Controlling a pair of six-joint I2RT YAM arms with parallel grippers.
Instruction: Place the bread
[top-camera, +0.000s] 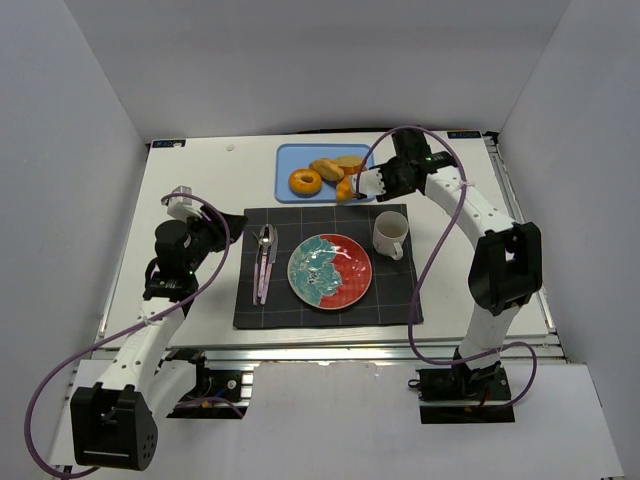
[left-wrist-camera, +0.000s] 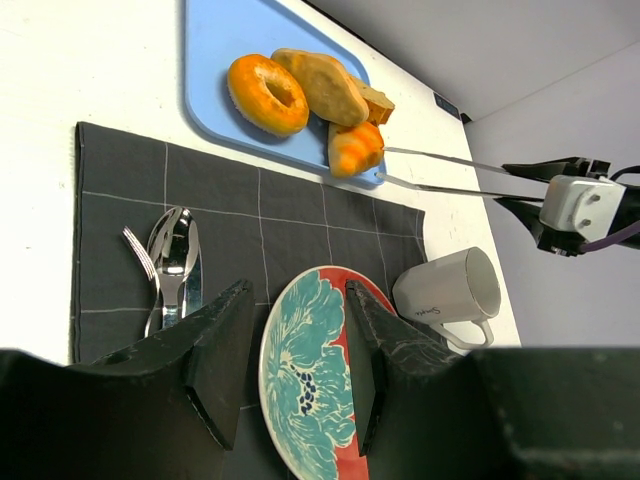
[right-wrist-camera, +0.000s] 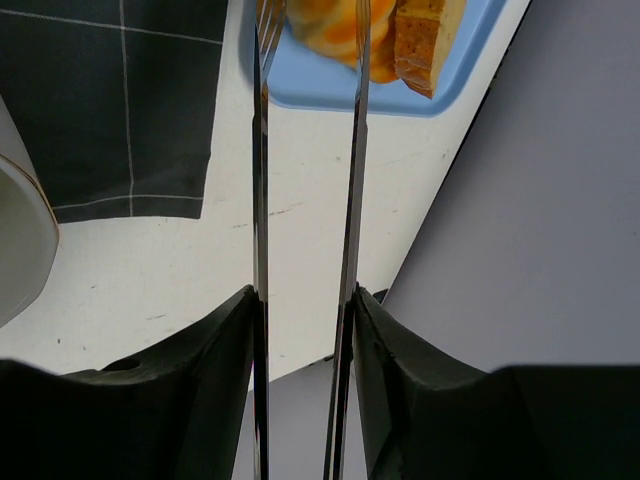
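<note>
The bread, a golden-orange croissant (top-camera: 345, 188), is at the front edge of the blue tray (top-camera: 285, 160). It also shows in the left wrist view (left-wrist-camera: 356, 150) and the right wrist view (right-wrist-camera: 330, 25). My right gripper (top-camera: 372, 182) (right-wrist-camera: 303, 295) is shut on metal tongs (left-wrist-camera: 450, 159) (right-wrist-camera: 260, 200), whose two tips stand on either side of the croissant. Whether the croissant is lifted off the tray I cannot tell. My left gripper (top-camera: 232, 222) (left-wrist-camera: 295, 290) is open and empty, left of the teal and red plate (top-camera: 352, 283) (left-wrist-camera: 310, 380).
A glazed donut (top-camera: 305, 181) (left-wrist-camera: 266, 94) and a pale roll (top-camera: 328, 168) (left-wrist-camera: 325, 85) lie on the tray. A dark placemat (top-camera: 260, 300) holds the plate, cutlery (top-camera: 264, 255) (left-wrist-camera: 172, 260) at its left and a white mug (top-camera: 390, 233) (left-wrist-camera: 450, 290) at its right.
</note>
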